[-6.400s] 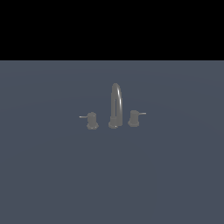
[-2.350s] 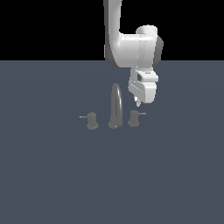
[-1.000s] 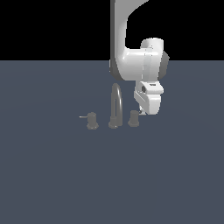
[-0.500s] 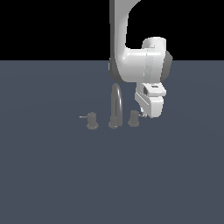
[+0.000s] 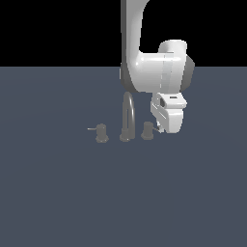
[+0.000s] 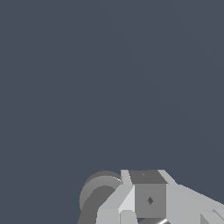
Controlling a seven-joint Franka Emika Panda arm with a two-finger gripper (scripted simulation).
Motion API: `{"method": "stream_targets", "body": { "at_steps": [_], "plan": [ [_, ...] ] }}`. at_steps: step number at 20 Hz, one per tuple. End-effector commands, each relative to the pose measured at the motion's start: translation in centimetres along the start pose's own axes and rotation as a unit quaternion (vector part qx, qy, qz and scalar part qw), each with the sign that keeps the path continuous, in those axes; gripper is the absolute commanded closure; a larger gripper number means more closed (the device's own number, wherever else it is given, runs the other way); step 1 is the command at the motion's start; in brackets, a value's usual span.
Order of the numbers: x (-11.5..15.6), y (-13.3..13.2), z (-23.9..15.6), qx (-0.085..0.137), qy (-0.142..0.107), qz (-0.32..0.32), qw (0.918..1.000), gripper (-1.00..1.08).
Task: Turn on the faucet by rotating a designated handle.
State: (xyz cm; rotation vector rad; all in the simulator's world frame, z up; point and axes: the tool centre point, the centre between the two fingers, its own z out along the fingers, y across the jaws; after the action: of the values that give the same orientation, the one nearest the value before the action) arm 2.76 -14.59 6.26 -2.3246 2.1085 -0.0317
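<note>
- Sitting just below the middle of the exterior view, the faucet (image 5: 127, 117) is a small dull-grey set with a tall arched spout between two knobs.
- Its right-hand knob, the handle (image 5: 147, 130), stands just beside the spout, with the gripper (image 5: 170, 126) hanging close against its right side, over the lever rod.
- Whether the jaws are spread or closed cannot be told; the wrist view shows only a grey round knob (image 6: 98, 192) by the finger bodies at lower centre.
- Likely rigid metal, smooth and fixed to the surface, the handle should only pivot; pushing the thin rod near its tip seems the best purchase, not pinching the slick knob.
</note>
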Motion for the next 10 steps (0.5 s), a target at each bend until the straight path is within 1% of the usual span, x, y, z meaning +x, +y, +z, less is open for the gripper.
{"method": "stream_targets", "body": {
  "at_steps": [1, 7, 8, 9, 10],
  "plan": [
    [-1.6, 0.6, 0.0, -0.004, -0.004, -0.005, 1.0, 1.08],
    [-3.5, 2.1, -0.1, -0.007, -0.006, -0.005, 0.9999, 1.08],
    [-3.5, 2.1, -0.1, -0.007, -0.006, -0.005, 0.9999, 1.08],
    [-1.2, 2.0, -0.2, -0.004, 0.001, 0.008, 1.0, 1.08],
    [-2.0, 1.9, -0.2, -0.004, 0.0, 0.007, 1.0, 1.08]
  ]
}}
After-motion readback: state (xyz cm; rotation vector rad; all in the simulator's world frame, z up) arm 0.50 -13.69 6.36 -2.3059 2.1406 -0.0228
